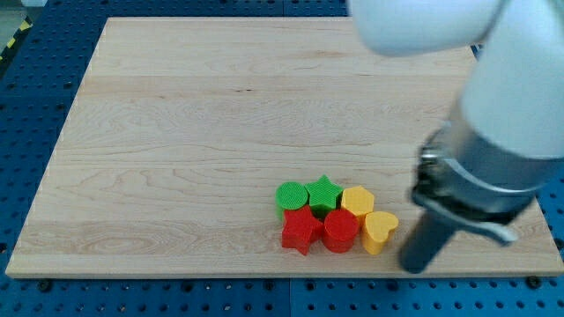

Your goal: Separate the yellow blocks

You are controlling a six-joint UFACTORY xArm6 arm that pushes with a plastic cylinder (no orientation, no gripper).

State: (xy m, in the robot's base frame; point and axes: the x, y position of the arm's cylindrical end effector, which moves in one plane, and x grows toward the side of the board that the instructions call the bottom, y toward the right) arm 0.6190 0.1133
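Observation:
Two yellow blocks lie near the view's bottom, right of centre: a yellow hexagon-like block (357, 201) and a yellow heart (380, 232) just below and to the right of it, touching. They sit in a tight cluster with a green cylinder (292, 196), a green star (324, 193), a red star (300, 230) and a red cylinder (340, 231). My tip (412, 266) is a dark rod end just right of and slightly below the yellow heart, a small gap apart.
The wooden board (220, 132) lies on a blue perforated table. The arm's white and grey body (507, 132) fills the view's right side and hides part of the board there. The board's bottom edge is close below the cluster.

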